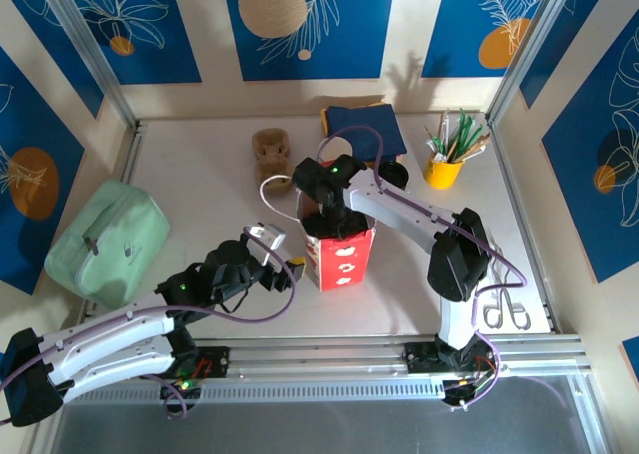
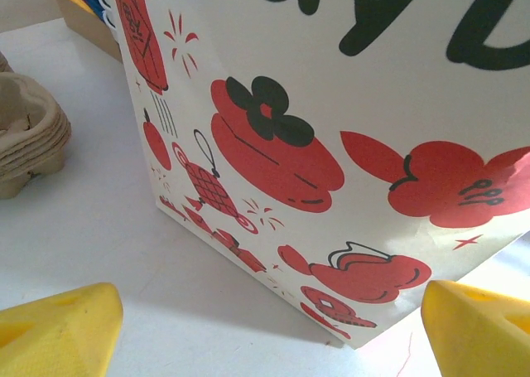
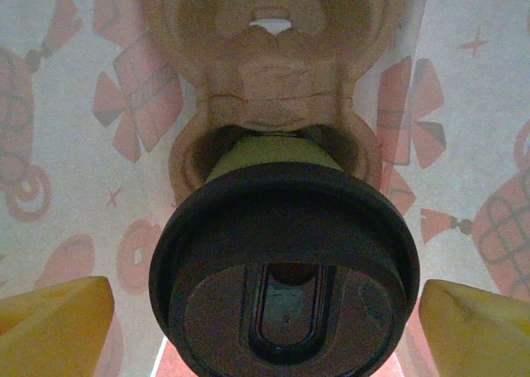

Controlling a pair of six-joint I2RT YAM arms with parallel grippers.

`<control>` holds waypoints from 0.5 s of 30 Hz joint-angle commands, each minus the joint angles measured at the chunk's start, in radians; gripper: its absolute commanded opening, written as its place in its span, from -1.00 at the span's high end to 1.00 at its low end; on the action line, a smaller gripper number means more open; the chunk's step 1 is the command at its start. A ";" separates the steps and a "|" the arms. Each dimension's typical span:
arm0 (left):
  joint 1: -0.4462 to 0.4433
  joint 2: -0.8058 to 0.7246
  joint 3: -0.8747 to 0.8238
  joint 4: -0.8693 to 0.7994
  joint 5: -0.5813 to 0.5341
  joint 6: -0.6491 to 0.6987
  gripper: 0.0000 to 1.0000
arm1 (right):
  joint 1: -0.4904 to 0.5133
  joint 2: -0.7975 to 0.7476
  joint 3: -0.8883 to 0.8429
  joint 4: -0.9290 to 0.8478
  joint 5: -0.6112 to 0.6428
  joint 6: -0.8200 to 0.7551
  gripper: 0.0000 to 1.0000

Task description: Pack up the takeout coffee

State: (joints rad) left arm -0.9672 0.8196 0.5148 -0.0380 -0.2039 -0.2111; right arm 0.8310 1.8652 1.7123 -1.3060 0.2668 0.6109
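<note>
At frame centre in the right wrist view, the takeout coffee (image 3: 286,261) sits upright in a pulp cup carrier (image 3: 273,70) inside the printed paper bag (image 1: 344,259). The right gripper (image 1: 332,218) stands wide above the lid, holding nothing. Left of the bag in the top view, the left gripper (image 2: 273,331) stands wide and empty over the counter (image 1: 200,175).

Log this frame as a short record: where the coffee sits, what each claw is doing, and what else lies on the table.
coffee: takeout coffee, black lid on, seated in a pulp carrier
container: red-and-white paper bag, upright mid-table, holding carrier and cup
right claw: open, down inside the bag, straddling the lid, gap visible at one finger
left claw: open, beside the bag's outer wall, holding nothing
other items: green pouch, carrier stack, yellow utensil cup, scissors
</note>
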 commanded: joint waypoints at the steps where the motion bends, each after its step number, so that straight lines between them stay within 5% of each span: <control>1: -0.007 -0.019 -0.010 -0.004 -0.014 -0.002 -0.86 | 0.007 -0.041 0.029 -0.042 0.015 0.018 -0.88; 15: -0.007 -0.007 0.002 -0.005 -0.011 0.006 -0.86 | 0.013 -0.050 0.051 -0.064 0.034 0.019 -0.79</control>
State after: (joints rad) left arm -0.9672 0.8188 0.5148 -0.0391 -0.2035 -0.2108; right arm 0.8368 1.8545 1.7290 -1.3327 0.2867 0.6113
